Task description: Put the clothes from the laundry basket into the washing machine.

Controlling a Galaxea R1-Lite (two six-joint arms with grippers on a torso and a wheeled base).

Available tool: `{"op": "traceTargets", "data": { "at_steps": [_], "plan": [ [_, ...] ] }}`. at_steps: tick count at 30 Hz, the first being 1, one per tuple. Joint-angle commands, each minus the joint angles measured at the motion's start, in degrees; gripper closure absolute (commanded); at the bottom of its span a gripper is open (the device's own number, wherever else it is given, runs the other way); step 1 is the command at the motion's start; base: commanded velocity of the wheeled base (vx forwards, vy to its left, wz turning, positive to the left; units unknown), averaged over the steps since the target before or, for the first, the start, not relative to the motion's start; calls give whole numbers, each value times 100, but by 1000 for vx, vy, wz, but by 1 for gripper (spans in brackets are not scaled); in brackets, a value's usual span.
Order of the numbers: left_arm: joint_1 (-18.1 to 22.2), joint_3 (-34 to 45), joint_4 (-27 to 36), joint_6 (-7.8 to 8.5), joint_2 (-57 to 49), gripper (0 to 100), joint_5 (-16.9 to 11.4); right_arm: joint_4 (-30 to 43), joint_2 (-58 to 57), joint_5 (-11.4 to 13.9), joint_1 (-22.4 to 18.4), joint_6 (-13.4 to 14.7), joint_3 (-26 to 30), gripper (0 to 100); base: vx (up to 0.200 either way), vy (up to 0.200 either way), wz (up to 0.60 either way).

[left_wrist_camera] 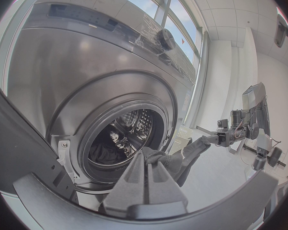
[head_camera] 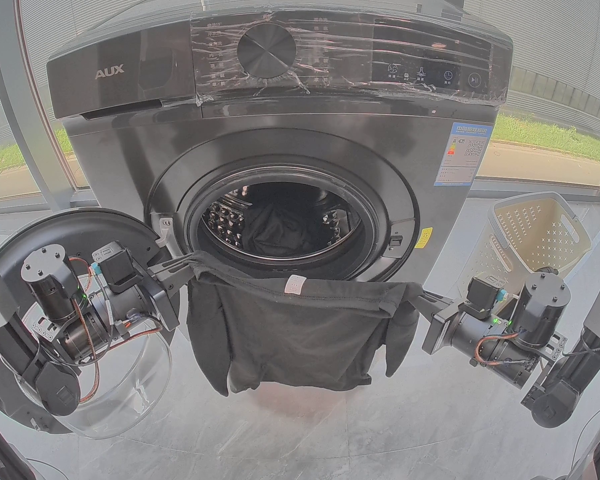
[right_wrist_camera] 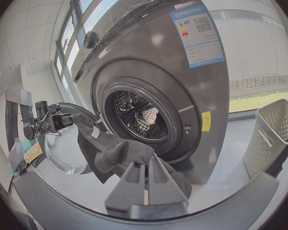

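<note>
Shirt (head_camera: 293, 331), black, hangs spread in front of the washing machine (head_camera: 133, 148), at 6 o'clock of the round drum opening (head_camera: 223, 218) and just below its lip. Left gripper (head_camera: 185, 266) has its fingers pinched tight on the shirt's top edge at the 9 o'clock end. Right gripper (head_camera: 425, 300) is clamped on the opposite end at 3 o'clock, with a sleeve bunched around it. Top hem runs nearly taut between the two, a little lower on the right. The body of the shirt droops free beneath. A white label sits mid-hem.

Door (head_camera: 80, 235) is swung wide open at 8 o'clock of the opening. Another dark garment (head_camera: 280, 225) lies inside the drum. Laundry basket (head_camera: 540, 235) stands on the floor (head_camera: 380, 428) at 3 o'clock of the machine, near the right arm. In the right wrist view something dark hangs at its side; cannot tell what.

Handling, as judged:
- Fabric is soft, light and limp. It cannot break, but it will fold and drag wherever unsupported.
- The grip at the two hem ends looks sound, and the cloth does not seem slippery.
- The hanging body sits lower than the lip, so it likely needs lifting toward 12 o'clock and gathering before going in.
- A loose sleeve or tail could catch on the door seal or trail outside.
</note>
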Motion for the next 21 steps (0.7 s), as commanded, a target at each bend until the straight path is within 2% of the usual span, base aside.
{"op": "traceTargets", "data": {
  "at_steps": [1, 7, 21],
  "plan": [
    [17, 18, -23, -1, -83, 100, -1, -1, -116, -2, 29, 1, -86, 100, 0, 0, 0],
    [34, 53, -23, 7, -101, 100, -1, -1, -195, -37, 161, 115, -103, 100, 0, 0, 0],
    [-97, 36, -14, 7, -145, 100, -53, -1, -195, -81, 205, 124, -174, 100, 0, 0, 0]
  ]
}}
